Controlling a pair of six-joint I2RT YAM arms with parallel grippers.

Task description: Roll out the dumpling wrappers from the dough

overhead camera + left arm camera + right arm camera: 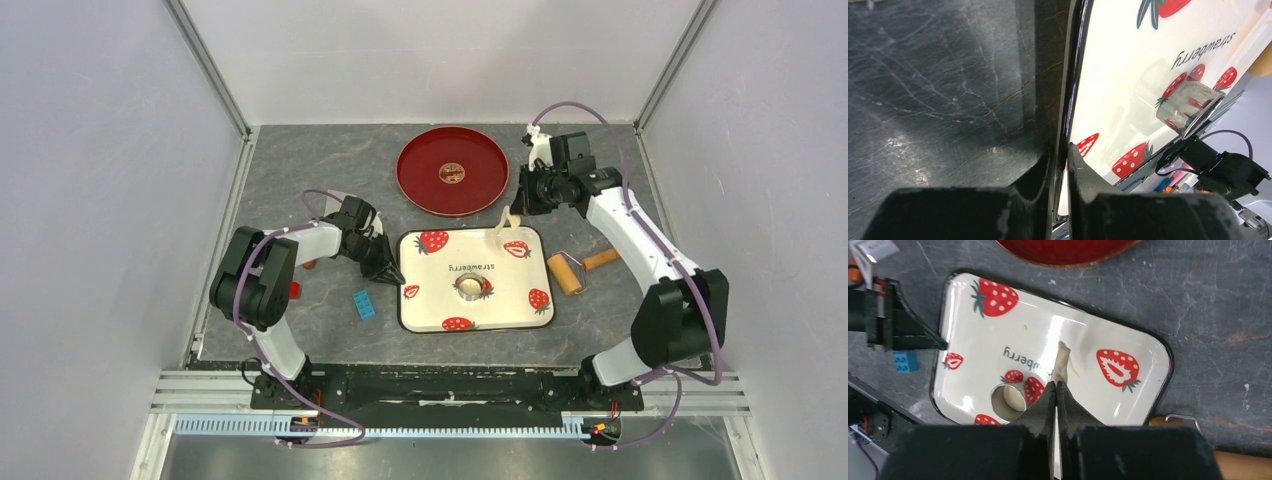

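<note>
My right gripper (1056, 384) is shut on a thin piece of pale dough (1061, 361) that hangs edge-on above the strawberry tray (1148, 385); the top view shows it over the tray's far edge (505, 224). A metal ring (472, 287) stands on the tray with a pale round dumpling wrapper (1011, 399) inside it. A small round gold emblem marks the middle of the red plate (420, 185). My left gripper (1066, 150) is shut on the tray's left rim (1074, 75); it also shows in the top view (394, 272).
A wooden rolling pin (576, 270) lies right of the tray. A blue brick (363, 303) lies left of the tray near my left arm, with small red pieces (294, 290) further left. Side walls close in the table.
</note>
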